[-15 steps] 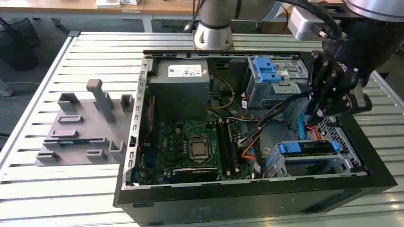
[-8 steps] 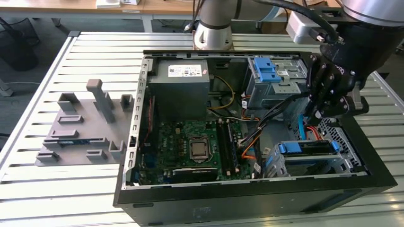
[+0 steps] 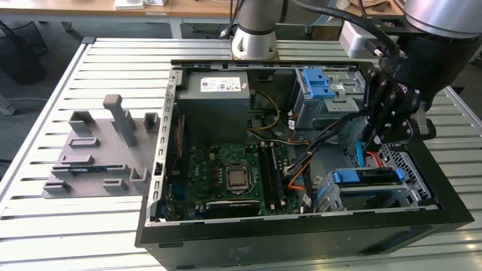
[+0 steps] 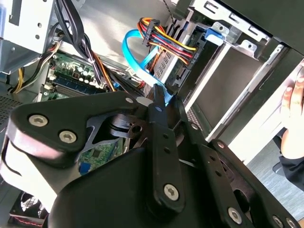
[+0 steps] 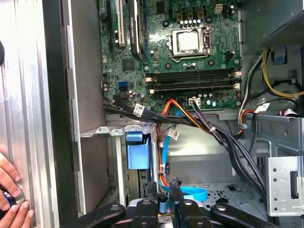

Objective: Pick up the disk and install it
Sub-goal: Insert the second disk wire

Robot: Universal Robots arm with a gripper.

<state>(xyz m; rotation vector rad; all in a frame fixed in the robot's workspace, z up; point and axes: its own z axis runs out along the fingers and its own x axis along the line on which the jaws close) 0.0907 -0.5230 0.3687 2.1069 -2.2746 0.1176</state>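
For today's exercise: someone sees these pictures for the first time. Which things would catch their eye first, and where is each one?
An open computer case lies on the slatted metal table, its green motherboard bare in the middle. The black gripper hangs over the drive cage at the exterior view's right, beside orange, yellow and blue cables. A person's hand rests outside the case wall in the first wrist view.

Black linked pincer (image 3: 391, 132) with silver screws, silver arm (image 3: 441, 14), black cables (image 3: 362, 25)

Even, bright daylight throughout (soft shadows inside the case), with nearby linkage blurred.
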